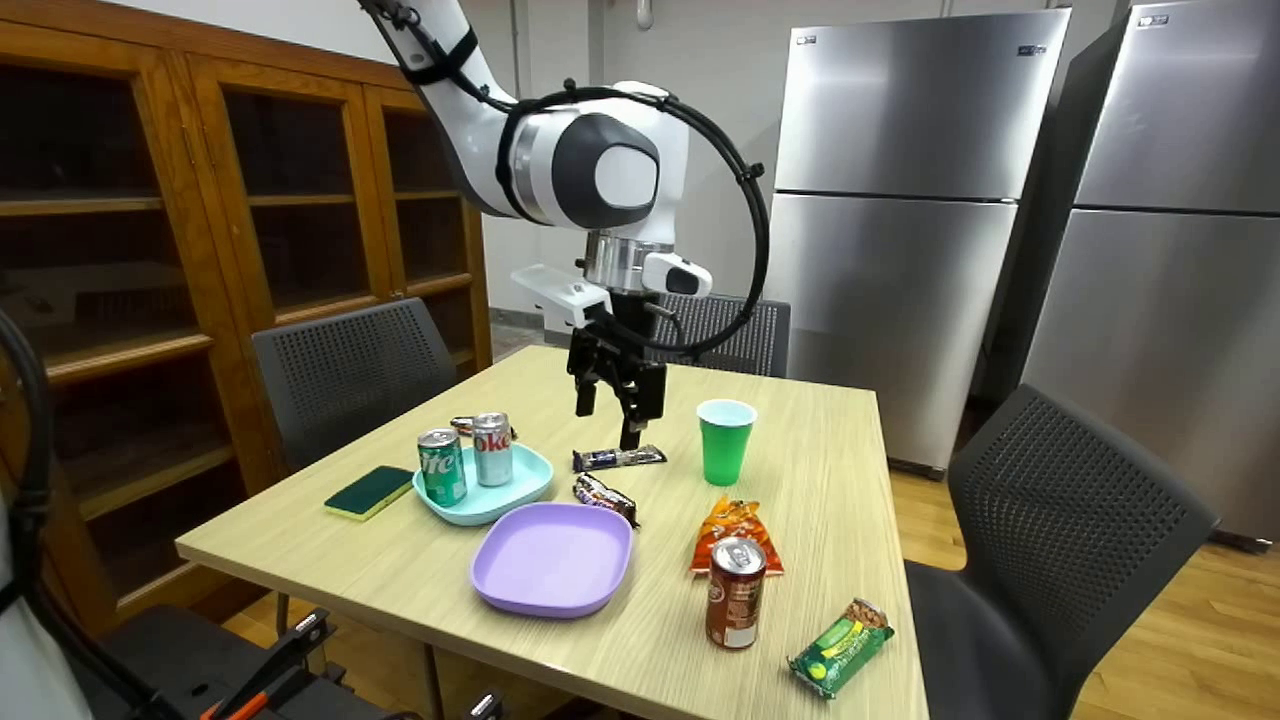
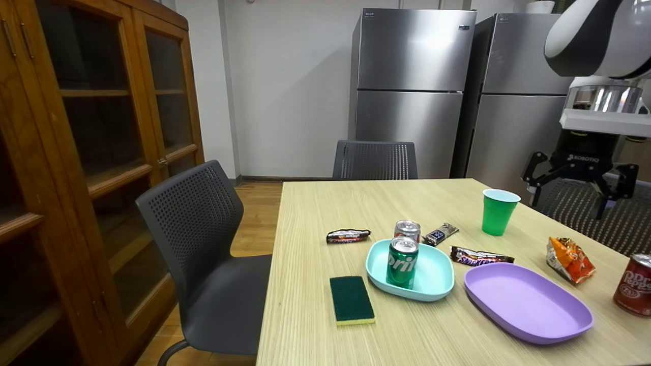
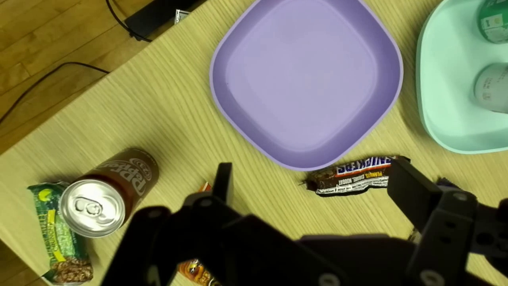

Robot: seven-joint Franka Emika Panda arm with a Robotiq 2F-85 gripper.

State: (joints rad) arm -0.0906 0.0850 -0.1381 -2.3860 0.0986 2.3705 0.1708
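One green-wrapped bar (image 1: 842, 648) and a red-brown metal can (image 1: 736, 600) sit toward the wooden table's (image 1: 820, 430) near right corner in an exterior view; inside the near edge, a square purple plate (image 1: 552, 560) fronts a brown-wrapped Snickers bar (image 1: 606, 499); the black gripper (image 1: 607, 420) above gapes wide, empty.

There are three cylindrical metal soda cans (image 1: 443, 470) (image 1: 493, 452) (image 1: 735, 600), one green, one silver and one reddish-brown, and two shallow rounded-square plates (image 1: 552, 560) (image 1: 531, 475), one purple and one pale turquoise. Slim dark-wrapped candy bars (image 2: 348, 236) (image 2: 440, 234) (image 2: 480, 256) number three; there is one green-wrapped granola bar (image 1: 842, 648), one orange snack bag (image 2: 568, 260), one tapered green cup (image 1: 724, 445) and one rectangular green-and-yellow sponge (image 2: 352, 299). One pale wood-grain table (image 1: 820, 440), three perforated grey chair backs (image 1: 355, 370) (image 2: 376, 160) (image 1: 1090, 520) and two stainless-steel refrigerators (image 1: 900, 250) (image 1: 1160, 340) show.
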